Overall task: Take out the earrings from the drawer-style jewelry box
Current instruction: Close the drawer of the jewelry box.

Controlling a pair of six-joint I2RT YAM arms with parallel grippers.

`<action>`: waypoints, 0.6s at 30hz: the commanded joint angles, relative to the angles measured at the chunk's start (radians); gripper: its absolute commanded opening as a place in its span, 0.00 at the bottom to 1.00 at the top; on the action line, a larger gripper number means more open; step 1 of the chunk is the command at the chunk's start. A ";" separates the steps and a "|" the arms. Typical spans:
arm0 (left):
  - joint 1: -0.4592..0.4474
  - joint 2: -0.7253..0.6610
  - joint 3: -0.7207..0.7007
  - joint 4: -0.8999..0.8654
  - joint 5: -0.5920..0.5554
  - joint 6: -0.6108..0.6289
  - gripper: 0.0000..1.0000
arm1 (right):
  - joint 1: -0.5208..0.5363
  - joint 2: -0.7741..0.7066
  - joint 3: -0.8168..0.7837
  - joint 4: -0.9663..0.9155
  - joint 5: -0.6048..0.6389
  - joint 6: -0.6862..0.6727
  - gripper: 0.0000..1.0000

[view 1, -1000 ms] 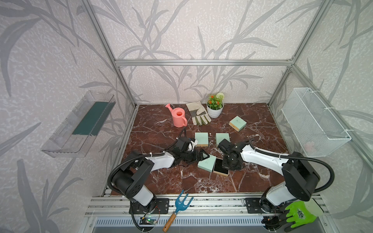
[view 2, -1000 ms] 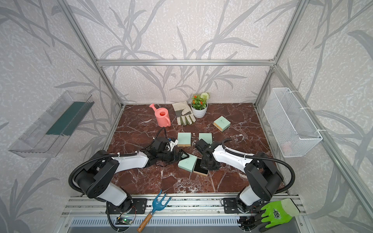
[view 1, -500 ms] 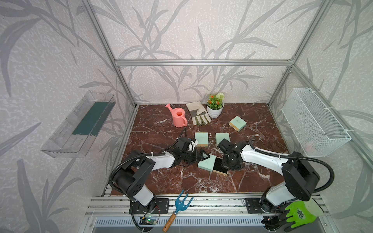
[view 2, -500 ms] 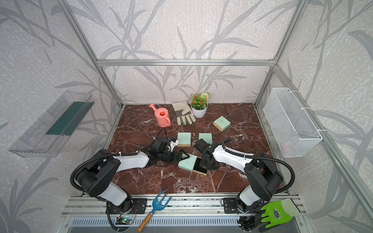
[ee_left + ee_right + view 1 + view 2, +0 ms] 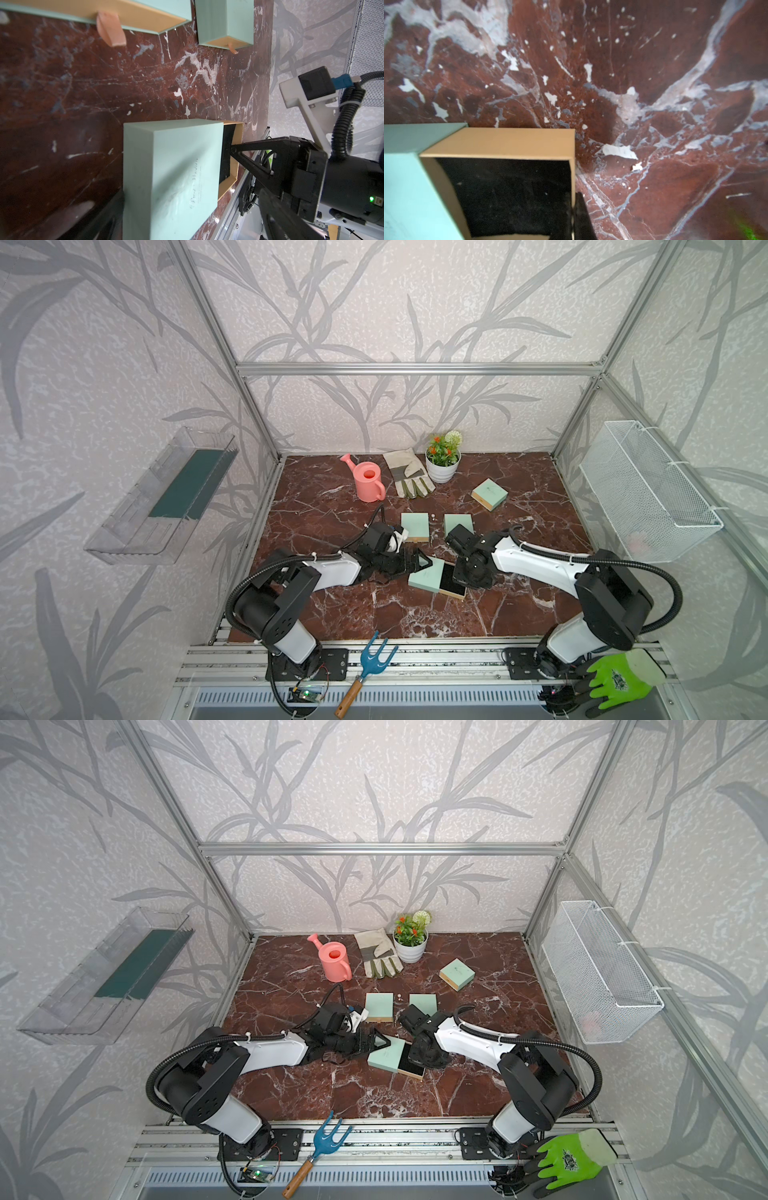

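The drawer-style jewelry box lies mid-table: a mint sleeve with its tan drawer pulled partly out, black lining showing. My left gripper is open, its fingers on either side of the sleeve's end. My right gripper is shut on the drawer's front wall. The lining shows only faint specks; I cannot tell if they are earrings. Two tiny pale earrings lie on the marble between two closed boxes.
Closed mint boxes sit just behind both grippers, a third farther back right. Pink watering can, work glove and plant pot line the back. A wire basket hangs right.
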 commanded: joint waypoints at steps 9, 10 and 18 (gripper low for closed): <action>-0.016 0.015 0.023 0.027 0.022 -0.008 0.99 | 0.020 0.059 0.074 0.033 -0.006 0.012 0.00; -0.017 0.015 0.023 0.030 0.022 -0.008 0.99 | 0.025 0.068 0.083 0.042 -0.009 0.011 0.00; -0.019 0.014 0.026 0.026 0.021 -0.007 0.99 | 0.041 0.093 0.110 0.099 -0.020 -0.001 0.04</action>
